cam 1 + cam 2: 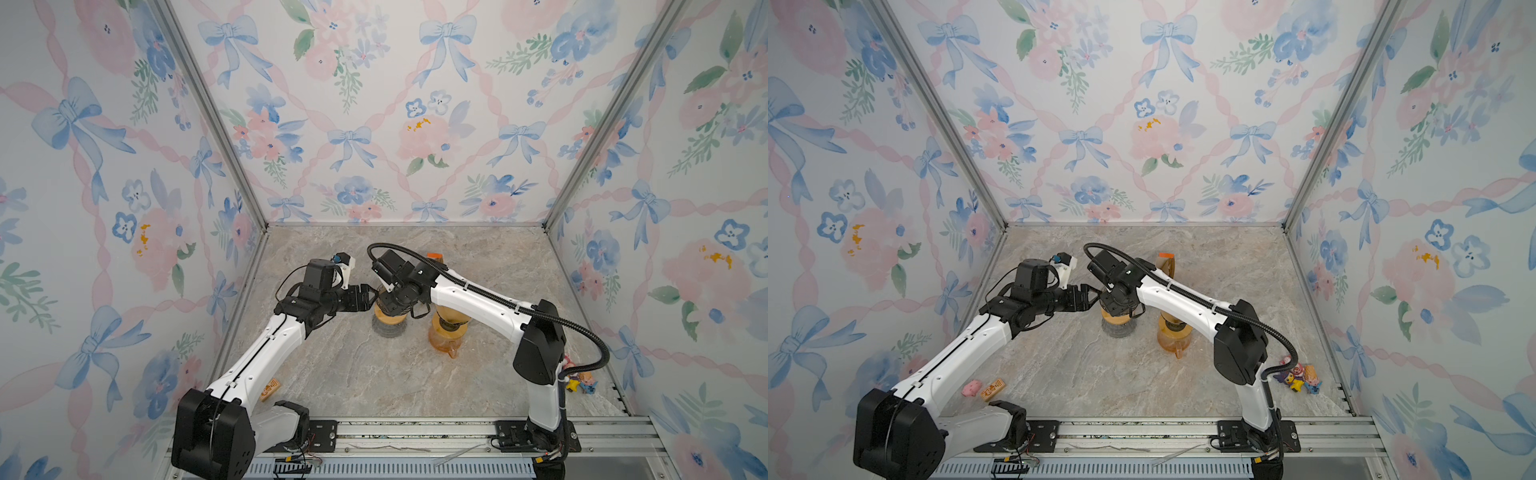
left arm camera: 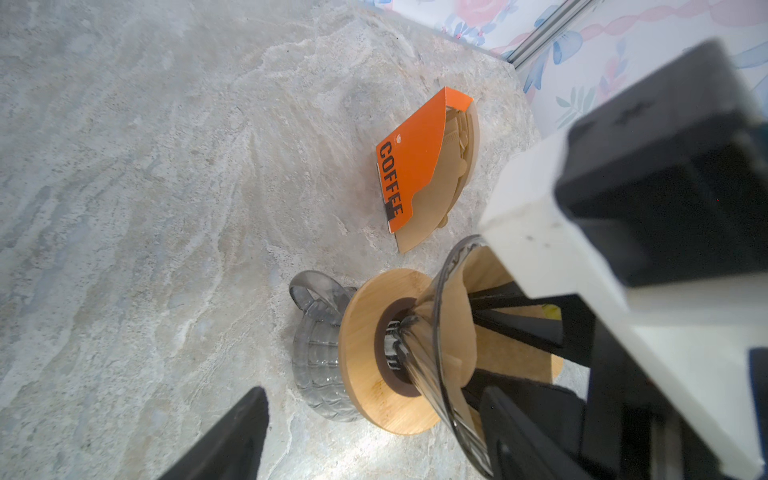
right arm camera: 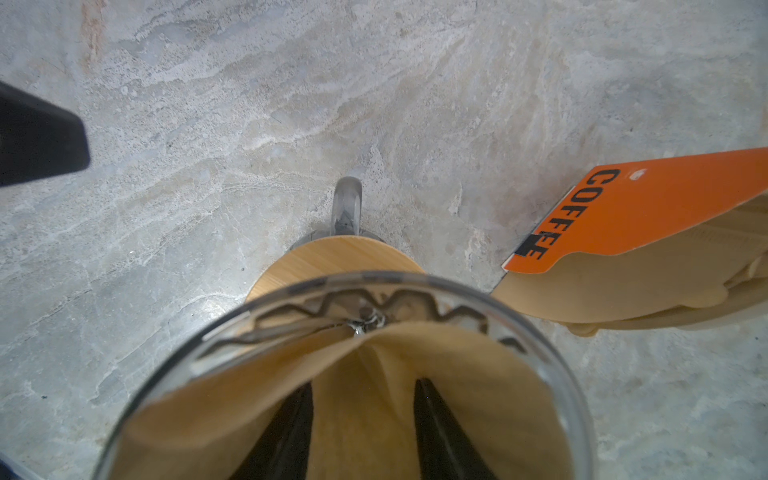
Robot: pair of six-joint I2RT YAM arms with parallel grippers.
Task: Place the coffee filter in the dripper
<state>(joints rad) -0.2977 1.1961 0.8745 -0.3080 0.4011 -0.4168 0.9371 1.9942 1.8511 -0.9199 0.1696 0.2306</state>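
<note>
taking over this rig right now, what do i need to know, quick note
Left gripper: open, jaws wide beside the dripper, holding nothing.
Right gripper: open, fingers spread inside the filter, reaching down into the cone.
Things: the dripper stands on a grey glass server. The orange filter pack sits on the table nearby.
Done: the filter is inside the dripper, opened out.
Left: a gap shows between paper and glass on one side. Probably press it snug, then lift the right gripper out without dragging the paper along.
</note>
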